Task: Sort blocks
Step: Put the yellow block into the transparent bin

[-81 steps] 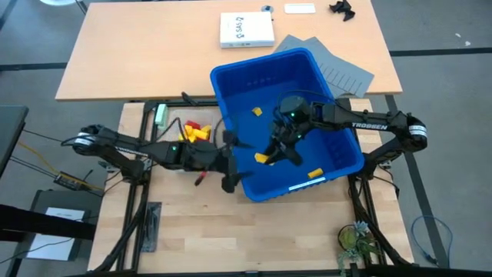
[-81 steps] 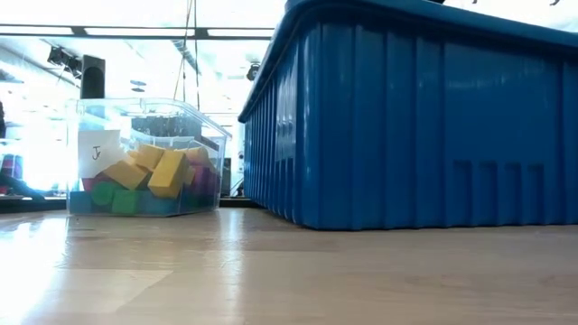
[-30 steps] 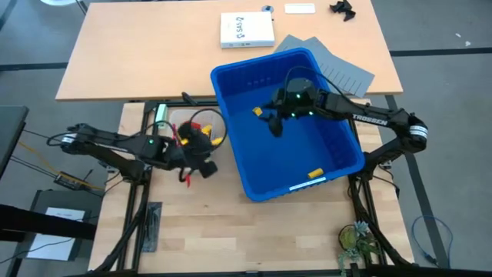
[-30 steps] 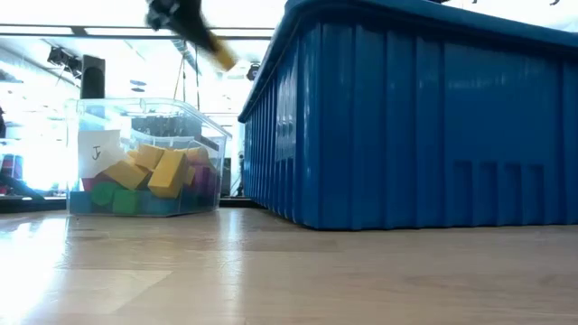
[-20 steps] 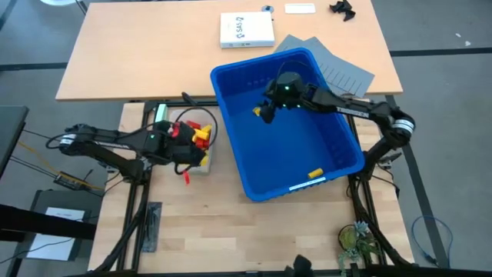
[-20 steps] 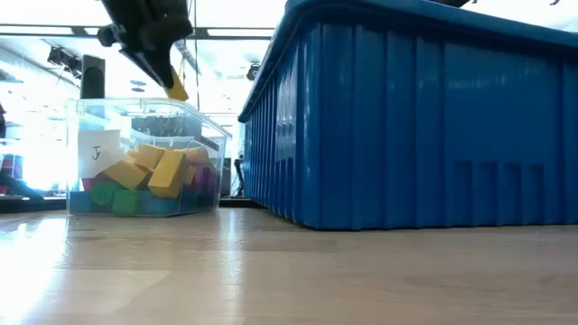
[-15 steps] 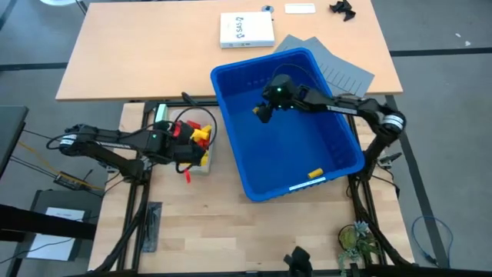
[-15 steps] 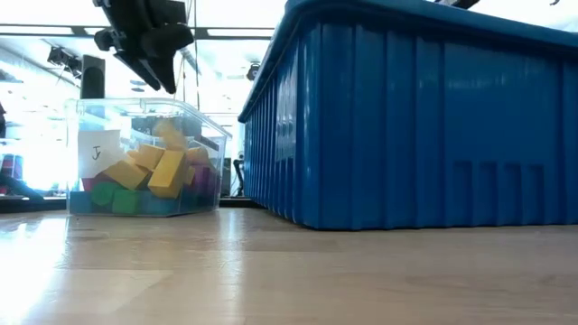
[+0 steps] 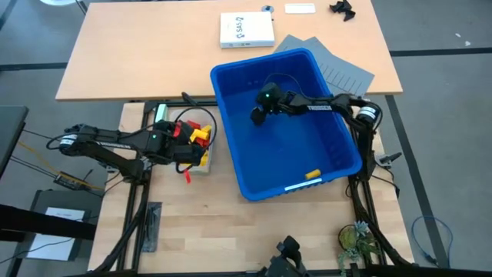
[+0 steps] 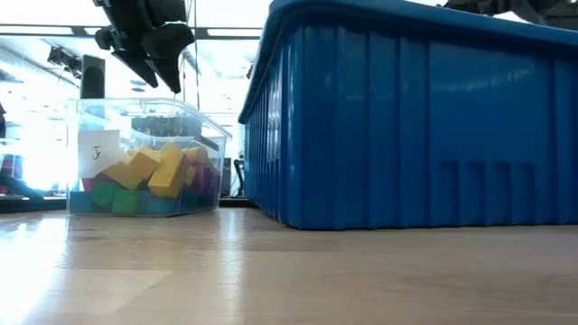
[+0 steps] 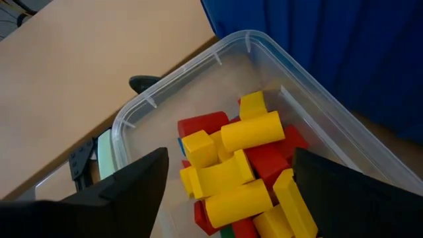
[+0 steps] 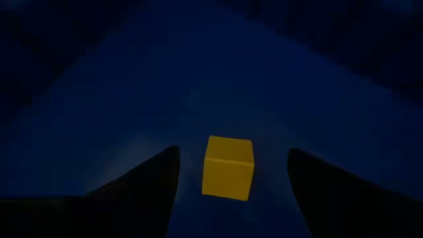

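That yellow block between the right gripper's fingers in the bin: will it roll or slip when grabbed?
The yellow block looks boxy and flat-faced, so it probably won't roll. It likely stays rigid under the right gripper. On the bin floor, it may slide if nudged.

A pale wooden worktop (image 9: pixel 200 215) stands on a grey floor (image 9: pixel 446 115), a second light-wood table (image 9: pixel 138 54) butted against its far edge carrying a white box (image 9: pixel 247 30) and grey sheets (image 9: pixel 338 69), while bright windows (image 10: pixel 36 153) glow across the room behind.
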Controlling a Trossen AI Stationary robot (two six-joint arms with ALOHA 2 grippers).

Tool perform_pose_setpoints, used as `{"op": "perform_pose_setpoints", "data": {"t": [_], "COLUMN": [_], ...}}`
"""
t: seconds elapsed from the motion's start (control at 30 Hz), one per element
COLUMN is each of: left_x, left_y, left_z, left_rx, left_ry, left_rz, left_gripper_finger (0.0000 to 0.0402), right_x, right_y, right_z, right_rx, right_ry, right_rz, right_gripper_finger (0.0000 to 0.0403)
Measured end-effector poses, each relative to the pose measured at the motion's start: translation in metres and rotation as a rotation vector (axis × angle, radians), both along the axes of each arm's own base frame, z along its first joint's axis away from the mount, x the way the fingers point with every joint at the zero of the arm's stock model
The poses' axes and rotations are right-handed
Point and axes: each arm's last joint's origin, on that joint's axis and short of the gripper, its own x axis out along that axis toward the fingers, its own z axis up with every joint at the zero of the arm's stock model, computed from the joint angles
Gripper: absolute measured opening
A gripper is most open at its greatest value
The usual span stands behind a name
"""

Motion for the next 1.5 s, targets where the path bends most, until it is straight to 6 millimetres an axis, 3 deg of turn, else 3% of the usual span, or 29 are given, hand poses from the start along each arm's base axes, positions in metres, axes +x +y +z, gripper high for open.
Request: {"op": "perform_pose_setpoints", "data": {"t": [0.3,0.53,0.63,0.77,0.93,1.03,1.17,1.33,1.5], "left_x": [0.0,0.001,0.001,0.003,0.008,0.014,0.027,0.045,0.064], "left_y": [0.0,0.0,0.0,0.0,-0.001,-0.004,-0.011,-0.019,-0.029], "left_z": [0.0,0.0,0.0,0.0,0.002,0.007,0.029,0.057,0.07], "left_rx": [-0.001,-0.002,-0.003,-0.007,-0.013,0.008,0.071,0.21,0.375], "left_ry": [0.0,-0.007,-0.009,-0.029,-0.058,-0.063,-0.105,-0.139,-0.121], "left_rz": [0.0,0.0,-0.001,-0.001,-0.031,-0.112,-0.268,-0.544,-0.871], "left_gripper_finger": [0.0329,0.0329,0.0329,0.0329,0.0326,0.032,0.0315,0.0314,0.0314], "right_x": [0.0,0.002,0.001,-0.001,-0.005,-0.009,-0.017,-0.03,-0.042], "right_y": [-0.013,-0.016,-0.018,-0.02,-0.02,-0.015,0.001,0.04,0.086], "right_z": [-0.03,-0.039,-0.039,-0.039,-0.034,-0.018,0.027,0.088,0.139], "right_rx": [0.023,0.036,0.039,0.028,0.05,0.067,0.111,0.197,0.301], "right_ry": [0.02,0.016,0.017,0.028,0.027,0.017,-0.069,-0.22,-0.401], "right_rz": [-0.017,0.012,0.014,0.026,0.053,0.095,0.213,0.46,0.727], "right_gripper_finger": [0.0254,0.0239,0.0208,0.0131,0.0126,0.0126,0.0126,0.0126,0.0126]}}
